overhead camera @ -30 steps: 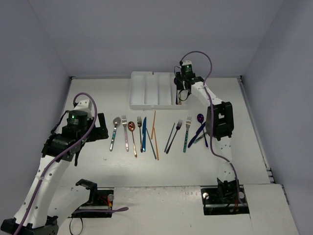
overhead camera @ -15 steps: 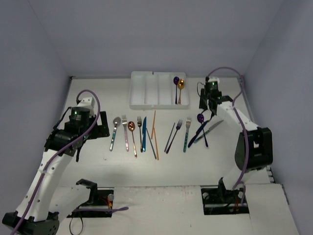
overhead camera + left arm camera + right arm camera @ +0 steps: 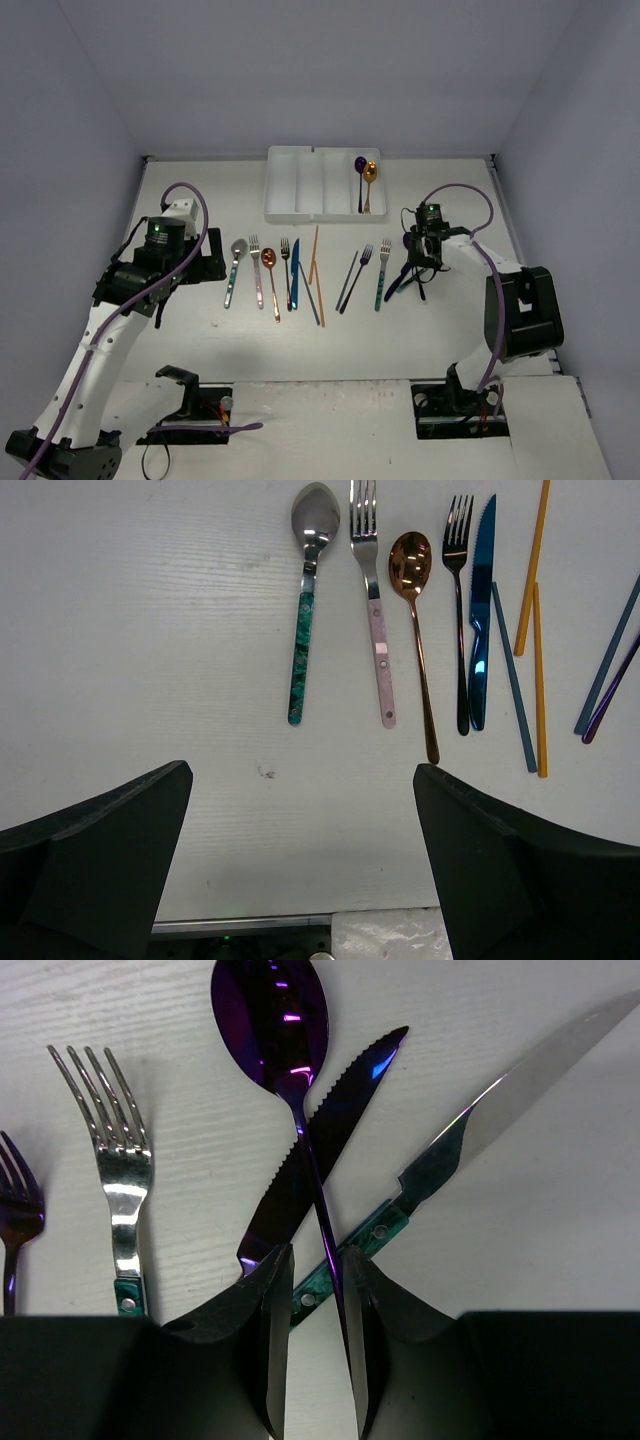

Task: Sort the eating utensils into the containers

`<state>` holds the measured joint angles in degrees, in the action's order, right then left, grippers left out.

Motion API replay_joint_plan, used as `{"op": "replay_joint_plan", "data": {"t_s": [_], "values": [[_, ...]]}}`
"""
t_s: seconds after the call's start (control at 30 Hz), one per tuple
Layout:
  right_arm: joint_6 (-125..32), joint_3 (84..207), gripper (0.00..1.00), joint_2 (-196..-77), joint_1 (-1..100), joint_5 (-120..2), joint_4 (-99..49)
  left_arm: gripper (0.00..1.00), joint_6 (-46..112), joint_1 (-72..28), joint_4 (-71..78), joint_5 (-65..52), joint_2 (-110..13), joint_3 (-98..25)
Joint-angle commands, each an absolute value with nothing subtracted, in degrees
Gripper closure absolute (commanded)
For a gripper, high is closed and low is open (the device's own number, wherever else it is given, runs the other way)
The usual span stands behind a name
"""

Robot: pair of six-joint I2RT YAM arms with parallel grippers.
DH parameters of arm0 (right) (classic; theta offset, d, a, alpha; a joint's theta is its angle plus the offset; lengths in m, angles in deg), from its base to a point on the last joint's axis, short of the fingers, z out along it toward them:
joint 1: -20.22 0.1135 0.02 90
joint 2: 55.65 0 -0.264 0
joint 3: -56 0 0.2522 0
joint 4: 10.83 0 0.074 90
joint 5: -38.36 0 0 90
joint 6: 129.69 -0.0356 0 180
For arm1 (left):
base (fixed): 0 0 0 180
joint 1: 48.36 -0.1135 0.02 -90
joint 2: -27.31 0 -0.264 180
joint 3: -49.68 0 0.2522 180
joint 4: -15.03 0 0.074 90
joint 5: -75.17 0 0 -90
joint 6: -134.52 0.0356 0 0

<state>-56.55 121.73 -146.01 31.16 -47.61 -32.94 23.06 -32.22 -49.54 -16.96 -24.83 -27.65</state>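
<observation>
White plastic tray lies at the far side of the bench, and its rightmost slot holds a stowed purple spoon and a gold spoon side by side; the other slots show only white.

Nearer the arms, the rest of the cutlery lies in a loose row. From the left it runs: teal-handled spoon, pink-handled fork, copper spoon, dark fork and blue knife, these last two just beside each other. Orange chopsticks and a grey-blue chopstick come next.

The left claw hangs over bare bench at the left end of that row, its fingers spread wide with nothing between them.

The right claw is down at the right end of the row. Its fingers are drawn almost together, and the thin handle of a loose purple spoon runs through the slit between them. The slit looks a little wider than the handle, so the spoon seems straddled, not pinched, though the dark fingers make that hard to judge. This spoon lies across a dark purple knife. A teal-handled knife slants off to the right, and a teal-handled fork lies to the left.
</observation>
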Motion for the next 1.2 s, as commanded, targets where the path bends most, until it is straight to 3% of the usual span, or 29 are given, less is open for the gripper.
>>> {"op": "replay_joint_plan", "data": {"t_s": [0.0,0.73,0.87,1.17], "values": [[-57.7,120.73,0.76,-143.4,31.02,-46.7,-31.97,0.08,23.97,-31.84,-48.04,-16.5,-24.99,-30.17],[-54.63,121.09,0.82,-150.13,30.95,-44.16,-29.95,0.08,23.78,-31.84,-48.22,-16.33,-24.02,-29.03],[-54.69,121.38,0.92,-150.84,30.95,-44.4,-29.33,0.08,23.87,-31.84,-48.22,-16.33,-24.07,-29.03],[-54.74,121.87,1.0,-150.0,31.02,-44.22,-29.24,0.08,23.87,-31.84,-48.13,-16.44,-24.19,-28.86]]}}
